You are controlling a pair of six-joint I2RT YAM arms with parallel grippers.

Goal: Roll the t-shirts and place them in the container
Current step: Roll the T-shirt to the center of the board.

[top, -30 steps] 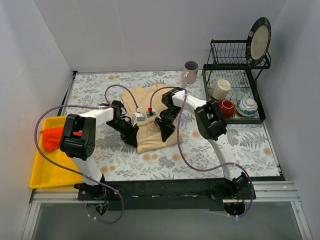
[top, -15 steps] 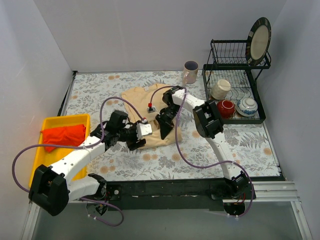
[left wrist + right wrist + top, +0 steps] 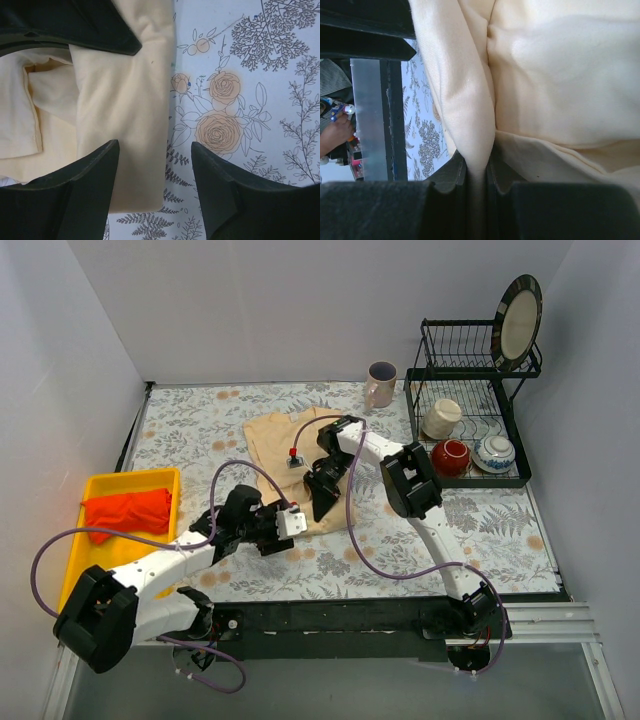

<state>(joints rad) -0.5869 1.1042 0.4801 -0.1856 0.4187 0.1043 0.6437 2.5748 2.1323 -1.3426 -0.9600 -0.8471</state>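
Note:
The beige t-shirt (image 3: 275, 440) lies partly folded on the flowered table, mid-back. My right gripper (image 3: 322, 498) is at the shirt's near right side, shut on a raised fold of the cloth (image 3: 470, 125); the right wrist view shows the fold pinched between its jaws (image 3: 476, 165). My left gripper (image 3: 283, 540) hovers at the shirt's near edge. In the left wrist view it is open (image 3: 155, 150), with the shirt's straight edge and corner (image 3: 135, 125) between its fingers and nothing held. A black part of the other arm covers the shirt's top in that view.
A yellow tray (image 3: 75, 575) at the left holds an orange-red cloth (image 3: 125, 512). A pinkish mug (image 3: 381, 383) stands at the back. A black dish rack (image 3: 470, 475) at the right holds a plate (image 3: 520, 325), a cup and two bowls. White walls enclose the table.
My left arm has swung back toward the near left, and its gripper has turned and opened wider. My right gripper has shifted slightly left with the fold.

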